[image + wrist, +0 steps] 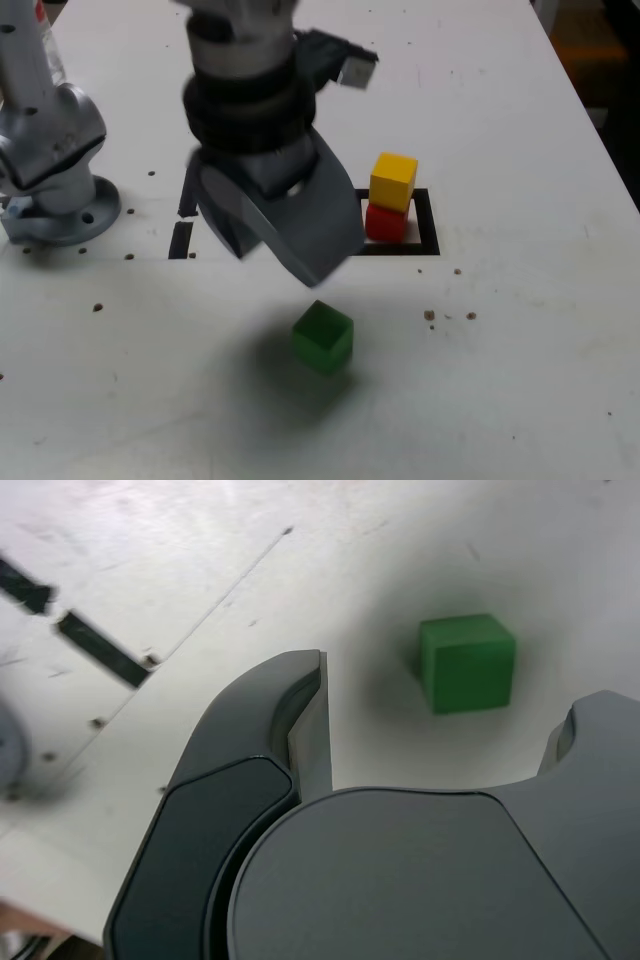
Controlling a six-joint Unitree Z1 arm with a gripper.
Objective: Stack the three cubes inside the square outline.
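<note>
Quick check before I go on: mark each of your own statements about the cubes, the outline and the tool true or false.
1. The yellow cube sits on the red cube. True.
2. The green cube is inside the square outline. False: it lies on the bare table, outside it.
3. The tool is open and empty. True.
4. The tool grips the green cube. False: the cube lies apart from it.
5. The red cube tops the stack. False: it is at the bottom.

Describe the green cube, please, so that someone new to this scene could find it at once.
On the white table, find the black square outline holding a yellow cube stacked on a red cube. Nearer the camera in the exterior view, outside the outline, the green cube sits alone under the open gripper. It is the only unstacked cube.
</note>
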